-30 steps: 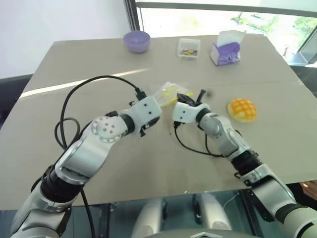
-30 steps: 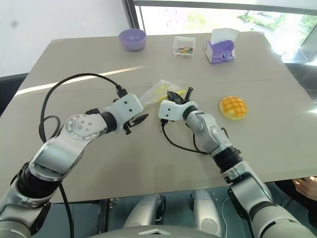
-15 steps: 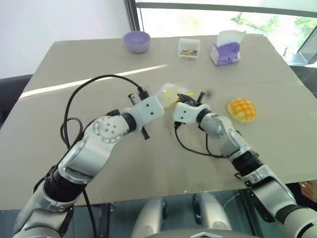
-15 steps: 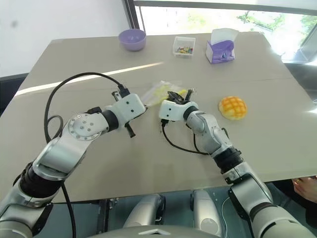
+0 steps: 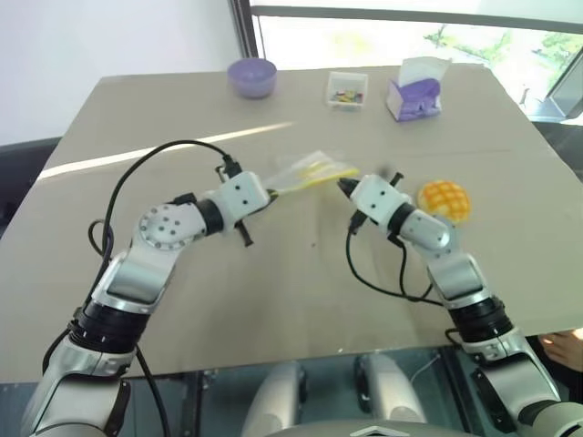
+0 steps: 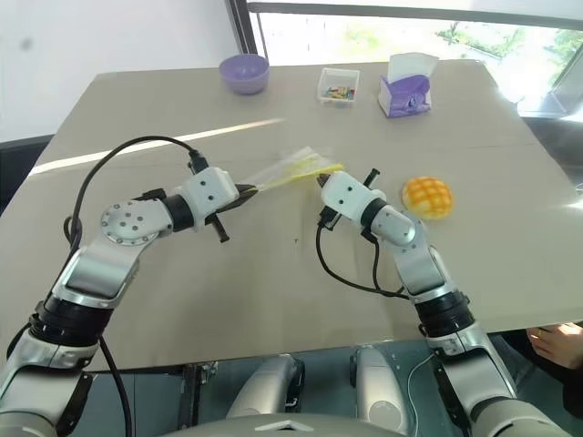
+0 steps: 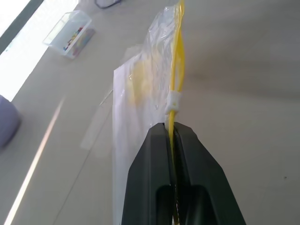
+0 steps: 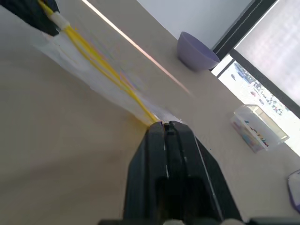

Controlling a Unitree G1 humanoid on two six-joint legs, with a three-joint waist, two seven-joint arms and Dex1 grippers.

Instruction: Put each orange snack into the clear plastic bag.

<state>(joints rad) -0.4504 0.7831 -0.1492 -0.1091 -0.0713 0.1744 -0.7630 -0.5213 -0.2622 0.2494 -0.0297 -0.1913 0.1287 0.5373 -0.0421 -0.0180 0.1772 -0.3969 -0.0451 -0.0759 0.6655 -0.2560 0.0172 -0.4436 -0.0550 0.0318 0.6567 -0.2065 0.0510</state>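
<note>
One orange snack [image 5: 444, 201] sits toward the desk's [image 5: 137, 118] right edge, while one clear plastic bag [image 5: 305, 173] stretches mid-desk between the left gripper [image 7: 171, 129], clamped on its yellow strip, and the right gripper [image 8: 165, 125], apparently pinching the opposite end.

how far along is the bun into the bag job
Early stage. Done: both grippers have hold of the clear plastic bag, the left gripper and the right gripper each shut on an end of its yellow strip, stretching it above the table. Left: the orange bun sits on the table beside the right arm, not bagged.
</note>
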